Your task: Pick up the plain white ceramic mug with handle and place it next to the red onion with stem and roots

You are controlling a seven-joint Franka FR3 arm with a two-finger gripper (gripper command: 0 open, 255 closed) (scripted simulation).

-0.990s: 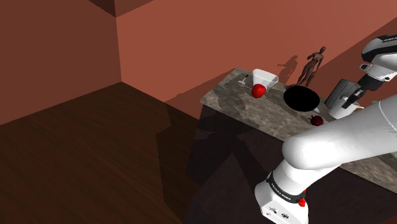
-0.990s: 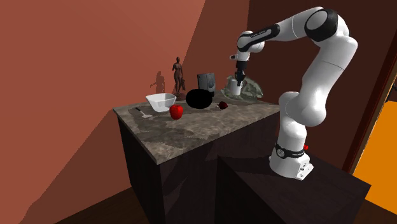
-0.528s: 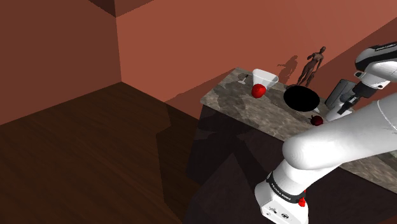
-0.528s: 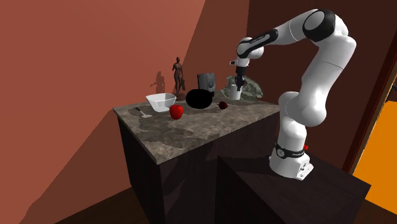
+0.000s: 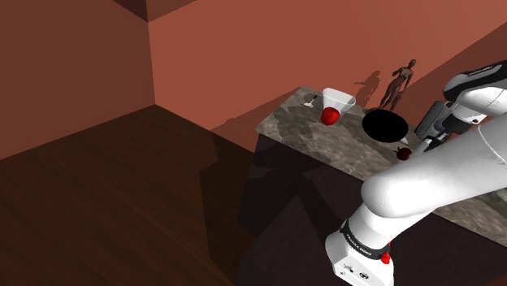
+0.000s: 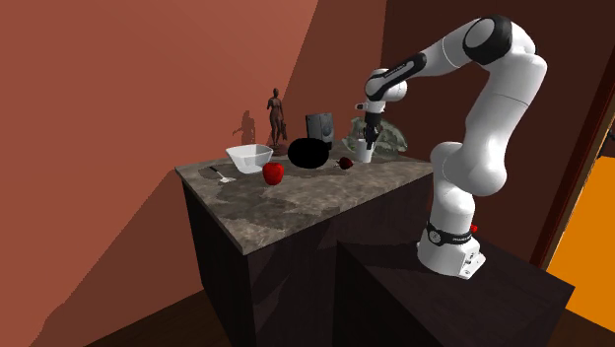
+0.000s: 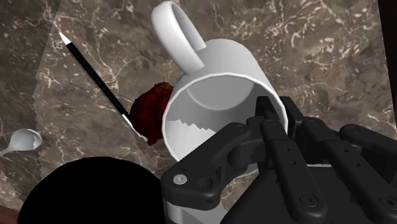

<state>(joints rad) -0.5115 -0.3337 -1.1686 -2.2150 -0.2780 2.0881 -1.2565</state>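
Wrist view: my black gripper (image 7: 275, 121) has lowered the plain white handled mug (image 7: 219, 63), held at its rim, just beside the dark red onion (image 7: 147, 113). This is the setting down, but I cannot tell whether the gripper has opened yet.

A white mug (image 7: 222, 63) stands on a dark marbled counter (image 7: 318, 38), its open mouth facing the camera. Its 1 looped handle points away from the black gripper (image 7: 272, 124), which overlaps the rim. A dark red onion (image 7: 151, 111) sits just beside the mug. A thin black stick (image 7: 95, 76) with white ends reaches the onion. A pale spoon (image 7: 19, 140) and a black round shape (image 7: 89, 191) lie near.
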